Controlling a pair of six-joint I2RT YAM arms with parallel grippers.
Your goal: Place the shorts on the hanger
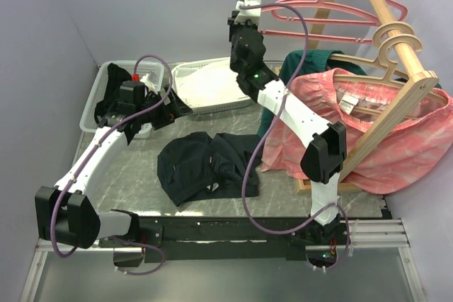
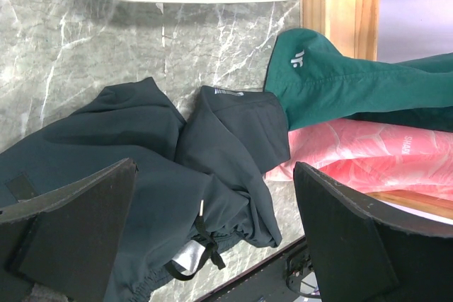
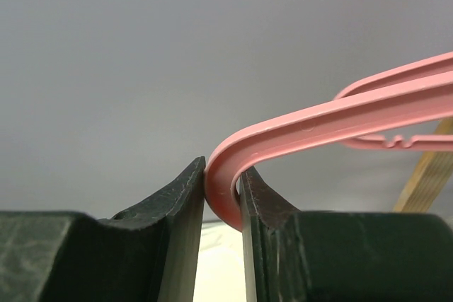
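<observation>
The dark shorts lie crumpled on the marble table in front of the arms. The left wrist view shows their drawstring waistband. My left gripper hovers above the table's back left, open and holding nothing. The pink hanger hangs by its hook on the wooden rack at the back right. My right gripper is raised to the hanger's left end. It is shut on the curved pink corner, which sits between the two fingers.
A white basket and a clear bin stand along the back. The slanted wooden rack carries pale wooden hangers, a pink patterned garment and a green garment. Grey walls close in the sides.
</observation>
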